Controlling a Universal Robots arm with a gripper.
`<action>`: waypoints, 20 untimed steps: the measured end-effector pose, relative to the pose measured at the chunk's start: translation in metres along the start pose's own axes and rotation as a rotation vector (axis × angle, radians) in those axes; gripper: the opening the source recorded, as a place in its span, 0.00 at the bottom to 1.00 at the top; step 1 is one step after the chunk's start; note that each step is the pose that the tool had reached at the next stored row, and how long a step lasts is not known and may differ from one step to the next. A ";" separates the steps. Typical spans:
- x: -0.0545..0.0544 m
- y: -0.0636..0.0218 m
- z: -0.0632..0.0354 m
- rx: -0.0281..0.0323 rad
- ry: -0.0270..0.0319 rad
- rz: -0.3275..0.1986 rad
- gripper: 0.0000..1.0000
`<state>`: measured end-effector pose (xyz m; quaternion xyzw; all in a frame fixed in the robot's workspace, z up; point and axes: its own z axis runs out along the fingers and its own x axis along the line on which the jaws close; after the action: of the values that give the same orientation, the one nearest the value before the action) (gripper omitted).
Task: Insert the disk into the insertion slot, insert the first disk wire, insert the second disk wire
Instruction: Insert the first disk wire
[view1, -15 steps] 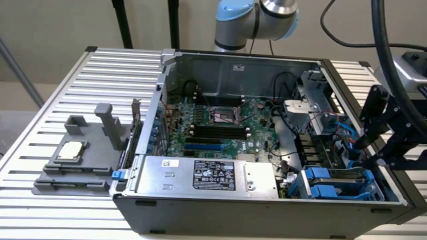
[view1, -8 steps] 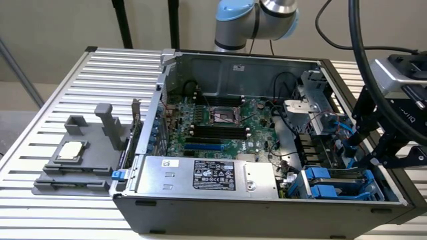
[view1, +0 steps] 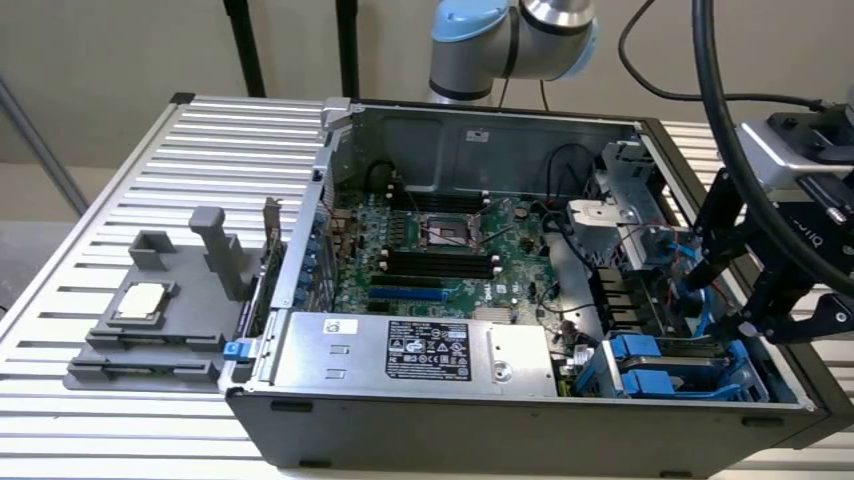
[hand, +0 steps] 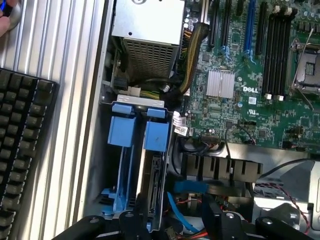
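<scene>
The disk (hand: 156, 187) sits on edge inside the insertion slot (hand: 122, 165), a blue-grey cage with bright blue clips (hand: 156, 134) at the front corner of the open computer case. In the exterior view the slot (view1: 667, 368) lies at the right, beside the power supply. My gripper (view1: 722, 307) hangs just above and behind the slot, open, with nothing between its black fingers (view1: 703, 262). A flat blue wire (hand: 183, 206) with a blue plug end (hand: 190, 186) lies loose next to the disk's connector end. Whether any wire is plugged into the disk I cannot tell.
A silver power supply (view1: 414, 350) with a black label fills the case's front. The motherboard (view1: 441, 240) lies behind it, and a black shroud (hand: 220, 167) sits beside the slot. A grey fixture (view1: 147, 320) stands on the slatted table at the exterior view's left. A black keyboard (hand: 20, 150) lies outside the case.
</scene>
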<state>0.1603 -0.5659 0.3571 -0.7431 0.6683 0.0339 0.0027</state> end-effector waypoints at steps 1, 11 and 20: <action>0.001 0.0002 -0.0001 -0.0003 0.0004 -0.003 0.55; 0.032 0.0028 0.0013 -0.0021 -0.0053 -0.007 0.55; 0.034 -0.0043 0.0042 -0.0004 -0.0382 -0.028 0.55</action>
<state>0.1680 -0.5985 0.3509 -0.7517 0.6575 0.0482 0.0158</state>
